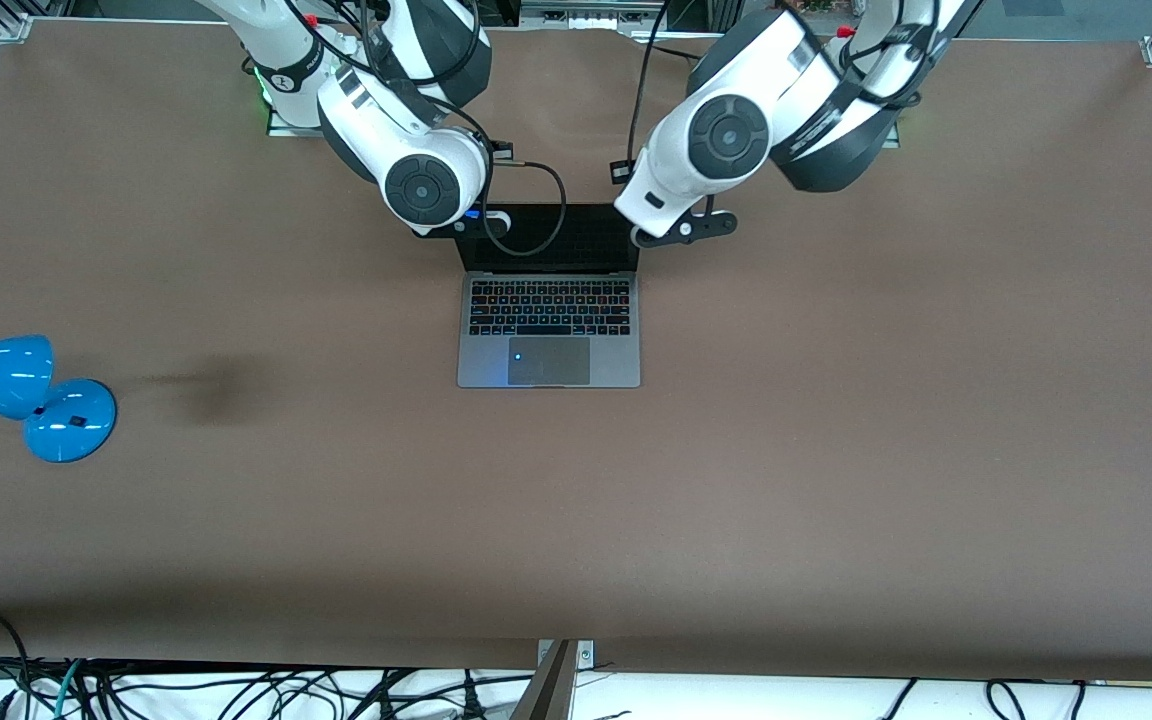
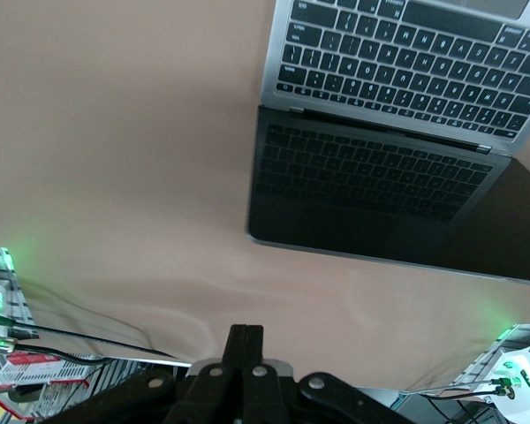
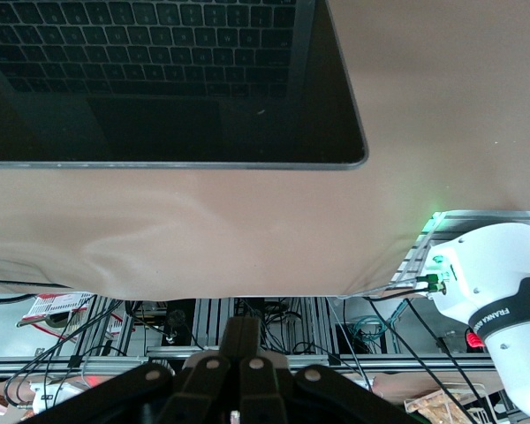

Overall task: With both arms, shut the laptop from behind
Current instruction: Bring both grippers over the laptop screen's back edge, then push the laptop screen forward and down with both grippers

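Observation:
The space-grey laptop (image 1: 548, 340) lies open at the table's middle, its dark screen (image 1: 548, 242) raised and facing the front camera. My left gripper (image 1: 658, 232) is at the screen's upper corner toward the left arm's end. My right gripper (image 1: 471, 222) is at the other upper corner. In the left wrist view the left gripper (image 2: 246, 336) is shut and empty, clear of the laptop (image 2: 397, 106). In the right wrist view the right gripper (image 3: 252, 329) is shut and empty, clear of the screen's edge (image 3: 177, 164).
A blue desk lamp (image 1: 26, 395) lies toward the right arm's end of the brown table (image 1: 836, 450). Both arm bases and their cables stand along the table's edge farthest from the front camera. More cables hang below the edge nearest it.

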